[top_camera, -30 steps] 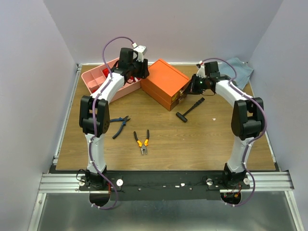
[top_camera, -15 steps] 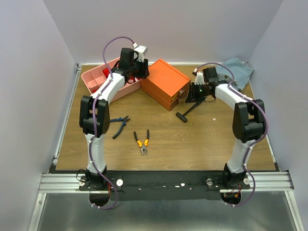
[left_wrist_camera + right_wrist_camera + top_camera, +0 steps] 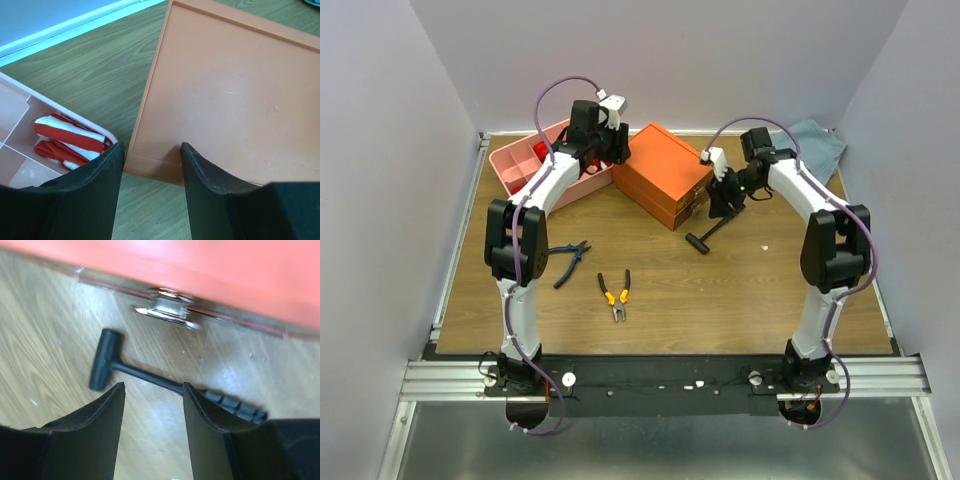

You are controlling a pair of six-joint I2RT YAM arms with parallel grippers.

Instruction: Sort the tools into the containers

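The black hammer lies on the table just right of the orange box. My right gripper hovers over the hammer's handle end, open and empty. In the right wrist view the hammer crosses just ahead of the right gripper, below the box's metal latch. My left gripper hangs open and empty between the pink tray and the box. Its wrist view shows the left gripper over the box's near corner. Blue-handled pliers and orange-handled pliers lie on the table in front.
A red and white striped item lies in a compartment of the pink tray. A blue-grey cloth sits at the back right corner. Walls close in the table at the back and both sides.
My right gripper went from shut to open and turned from the box's side toward the hammer. The left arm has not moved.
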